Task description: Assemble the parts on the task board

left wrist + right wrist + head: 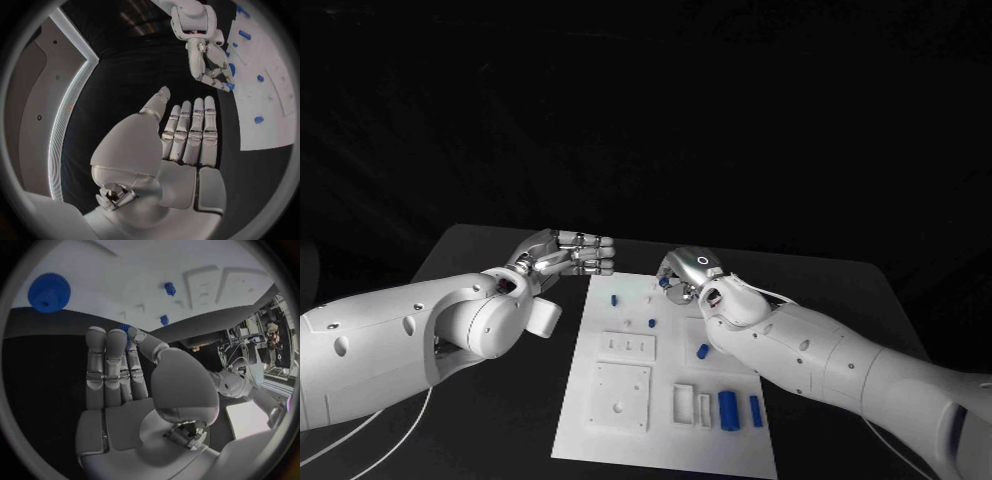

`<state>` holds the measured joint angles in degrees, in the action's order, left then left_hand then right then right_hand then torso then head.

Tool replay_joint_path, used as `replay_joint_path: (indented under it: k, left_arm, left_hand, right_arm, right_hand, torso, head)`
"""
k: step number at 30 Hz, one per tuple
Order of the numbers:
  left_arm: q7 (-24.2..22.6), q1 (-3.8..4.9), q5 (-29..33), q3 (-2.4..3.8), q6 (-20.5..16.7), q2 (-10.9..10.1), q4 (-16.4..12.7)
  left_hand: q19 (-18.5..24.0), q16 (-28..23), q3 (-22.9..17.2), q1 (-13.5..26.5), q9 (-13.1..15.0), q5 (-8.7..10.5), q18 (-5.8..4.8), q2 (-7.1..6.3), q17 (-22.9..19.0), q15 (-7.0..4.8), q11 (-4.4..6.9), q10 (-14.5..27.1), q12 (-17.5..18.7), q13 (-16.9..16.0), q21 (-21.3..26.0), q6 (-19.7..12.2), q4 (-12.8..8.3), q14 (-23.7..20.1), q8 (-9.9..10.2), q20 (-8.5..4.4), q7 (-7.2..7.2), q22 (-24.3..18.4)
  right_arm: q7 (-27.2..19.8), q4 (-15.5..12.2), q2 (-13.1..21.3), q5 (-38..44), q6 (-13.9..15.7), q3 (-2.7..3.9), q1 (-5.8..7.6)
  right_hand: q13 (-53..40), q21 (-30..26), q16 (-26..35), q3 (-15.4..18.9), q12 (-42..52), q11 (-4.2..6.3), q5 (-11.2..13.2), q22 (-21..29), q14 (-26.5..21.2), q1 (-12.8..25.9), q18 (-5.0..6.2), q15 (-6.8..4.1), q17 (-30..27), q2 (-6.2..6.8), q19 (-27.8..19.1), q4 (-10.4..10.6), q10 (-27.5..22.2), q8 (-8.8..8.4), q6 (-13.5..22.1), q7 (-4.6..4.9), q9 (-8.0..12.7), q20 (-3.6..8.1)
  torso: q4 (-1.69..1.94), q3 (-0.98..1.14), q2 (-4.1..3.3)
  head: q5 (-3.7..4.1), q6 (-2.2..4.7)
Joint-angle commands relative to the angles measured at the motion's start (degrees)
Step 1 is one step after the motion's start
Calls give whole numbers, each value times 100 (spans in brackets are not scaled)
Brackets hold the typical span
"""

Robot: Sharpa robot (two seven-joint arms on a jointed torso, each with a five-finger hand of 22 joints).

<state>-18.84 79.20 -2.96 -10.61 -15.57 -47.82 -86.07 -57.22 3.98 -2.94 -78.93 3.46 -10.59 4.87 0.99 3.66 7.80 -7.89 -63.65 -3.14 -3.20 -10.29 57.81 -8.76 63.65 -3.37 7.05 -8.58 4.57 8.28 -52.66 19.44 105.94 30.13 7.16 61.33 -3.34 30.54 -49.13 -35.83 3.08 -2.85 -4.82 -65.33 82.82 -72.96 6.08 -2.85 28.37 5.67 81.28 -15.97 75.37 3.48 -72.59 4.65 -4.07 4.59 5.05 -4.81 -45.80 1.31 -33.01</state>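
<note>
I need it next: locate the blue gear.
In the right wrist view the blue gear lies on the task board near its edge, just beyond the right hand, whose fingers stay short of it.

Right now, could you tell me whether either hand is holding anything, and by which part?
The left hand holds nothing; its fingers are straight and empty. The right hand has its fingertips at a small blue part at the task board edge; a grip cannot be confirmed.
</note>
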Motion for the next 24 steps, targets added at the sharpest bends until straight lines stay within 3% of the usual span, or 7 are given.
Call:
replay_joint_path:
  k: [1, 13, 24]
  left_arm:
    - [-43, 9, -22, 7, 73, 22, -17]
    - [-40, 50, -35, 10, 65, 54, -82]
    - [-32, 127, -48, 10, 61, 63, -147]
  left_hand:
    - [41, -23, 3, 54, 9, -39, -2, 7, -1, 1, 8, 30, -22, -8, -38, 30, -20, -37, -19, -3, 16, -9]
    - [41, -23, 3, 54, 9, -39, -2, 7, -1, 1, 8, 30, -22, -8, -38, 30, -20, -37, -19, -3, 16, -9]
    - [47, -23, 3, 69, 9, -39, -1, 5, -1, 1, 8, 29, -22, -8, -48, 29, -54, -39, -19, -2, 14, -9]
  right_arm:
    - [74, 111, -97, 121, 188, 4, 3]
    - [41, 548, -400, 133, 185, 4, 9]
    - [34, 690, -502, 164, 146, 1, 10]
  right_hand:
    - [-14, -8, -26, -42, 30, 105, 33, -5, -15, -24, 63, -35, 0, 26, 30, -1, 154, 17, -39, 0, -3, -8]
    - [-13, -158, -26, -38, 29, 104, 39, -148, -16, -25, 63, -35, -8, 24, 80, -1, 149, 15, -38, 0, -2, -10]
    - [-13, -260, -33, -36, 29, 104, 35, -271, -17, -21, 61, -35, -8, 19, 127, 0, 147, 16, -38, 0, -3, -9]
  torso:
    - [3, 2, -8]
    - [45, -47, -50]
    - [91, -91, -120]
  head:
    - [-35, 17]
    - [-4, 39]
    - [17, 65]
